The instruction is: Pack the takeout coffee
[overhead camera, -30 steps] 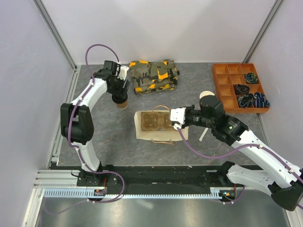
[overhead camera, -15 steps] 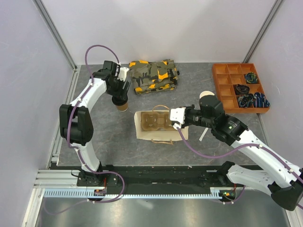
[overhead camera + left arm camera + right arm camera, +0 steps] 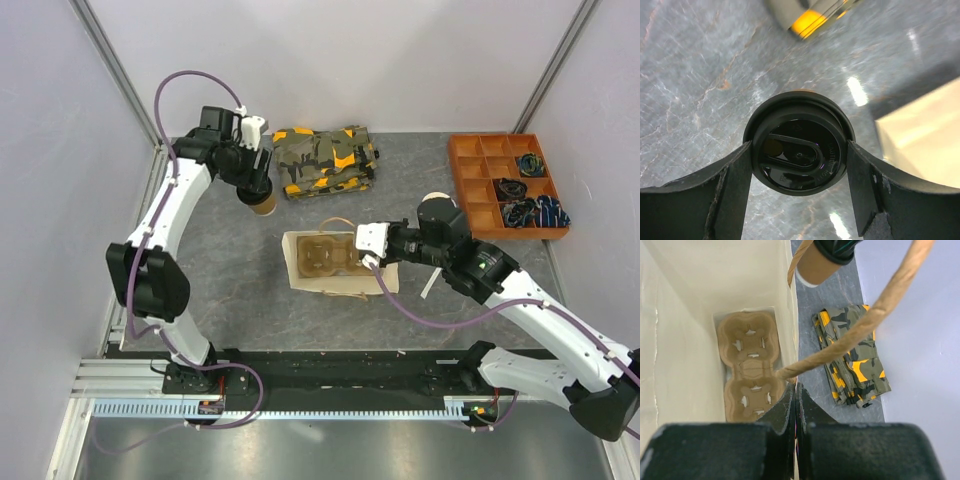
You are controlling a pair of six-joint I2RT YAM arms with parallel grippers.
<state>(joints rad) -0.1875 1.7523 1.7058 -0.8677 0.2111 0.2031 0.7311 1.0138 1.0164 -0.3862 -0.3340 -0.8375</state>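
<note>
The takeout coffee [image 3: 264, 206], a tan cup with a black lid [image 3: 799, 150], hangs tilted in my left gripper [image 3: 257, 190], above the table and left of the bag's back corner. The left fingers [image 3: 735, 185] press the lid's rim from both sides. The paper bag [image 3: 340, 289] lies open with the two-hole pulp carrier [image 3: 325, 257] inside. My right gripper [image 3: 377, 263] is shut on the bag's back wall by the twisted handle [image 3: 850, 335]. The right wrist view shows the jaws pinched on that wall, the carrier [image 3: 751, 367] and the cup's body [image 3: 812, 266].
A folded camouflage cloth [image 3: 325, 160] lies behind the bag. A lidless tan cup [image 3: 434, 201] stands behind my right wrist. An orange divided tray [image 3: 507, 186] with small items sits at the back right. A white stick [image 3: 428, 285] lies right of the bag.
My left arm has risen and swung back, lifting the lidded cup off the table and tilting it. My right gripper stays pinched on the bag, which has barely shifted.
</note>
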